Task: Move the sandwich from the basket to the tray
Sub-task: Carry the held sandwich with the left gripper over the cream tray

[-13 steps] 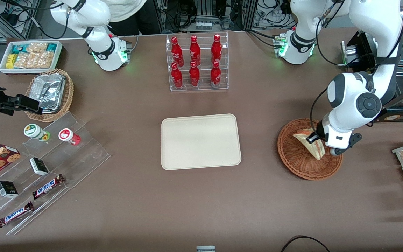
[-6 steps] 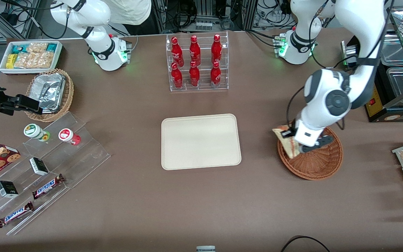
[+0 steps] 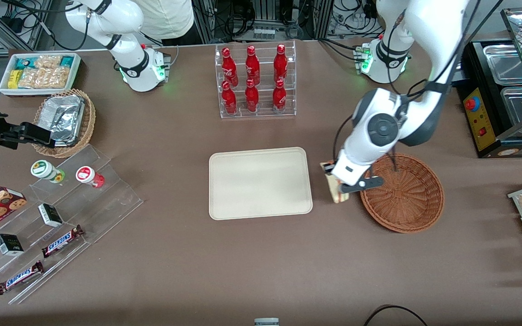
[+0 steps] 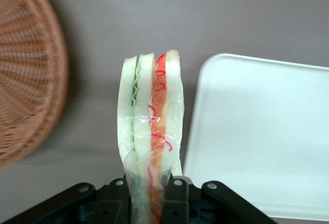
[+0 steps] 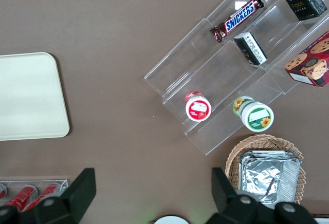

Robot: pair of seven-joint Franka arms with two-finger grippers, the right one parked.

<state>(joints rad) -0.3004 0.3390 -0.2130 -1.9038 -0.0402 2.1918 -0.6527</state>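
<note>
Aloft, jaws pinching layered sandwich [image 4: 150, 126], woven basket [image 3: 402, 192], smooth tray [image 3: 259, 183]

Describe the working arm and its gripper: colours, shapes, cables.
The left arm has glossy white rounded shells with a dark grey round joint cap. A thin black cable loops beside it. Its base glows green. The gripper between tray and basket is white-bodied with black fingers.

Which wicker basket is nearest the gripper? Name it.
The reddish-brown basket, bare inside, right beside the gripper holding the sandwich. The tan basket holds a foil container at the parked arm's end.
</note>
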